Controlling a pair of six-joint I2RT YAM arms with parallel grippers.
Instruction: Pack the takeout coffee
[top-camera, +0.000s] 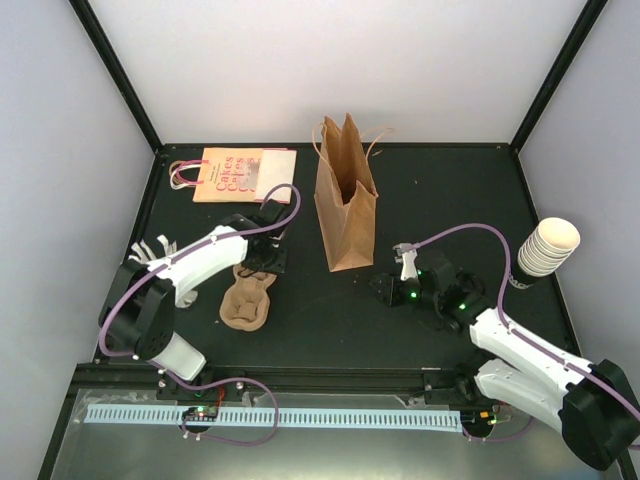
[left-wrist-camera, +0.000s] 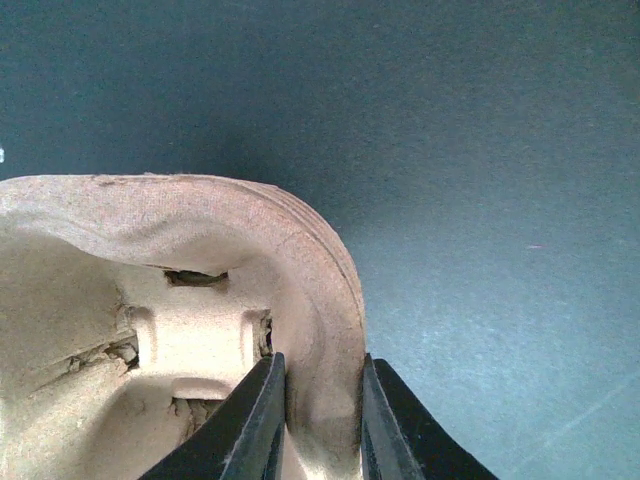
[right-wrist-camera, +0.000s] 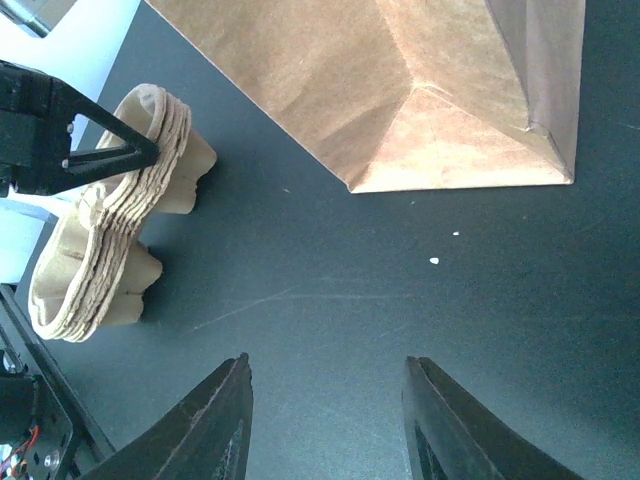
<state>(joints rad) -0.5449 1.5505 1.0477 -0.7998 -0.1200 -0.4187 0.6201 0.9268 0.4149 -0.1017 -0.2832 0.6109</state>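
Observation:
The takeout coffee cups are in view, stacked at the right edge. My left gripper is shut on the rim of the top brown pulp cup tray, one finger inside the rim and one outside. That tray tops a nested stack of trays left of centre. An upright brown paper bag stands open at mid-table. My right gripper hangs open low over bare table, just right of the bag's base, with nothing between its fingers.
A stack of lidless cream cups sits at the right edge. A flat orange printed bag lies at the back left. Black frame posts rise at the back corners. The left gripper's fingers show in the right wrist view.

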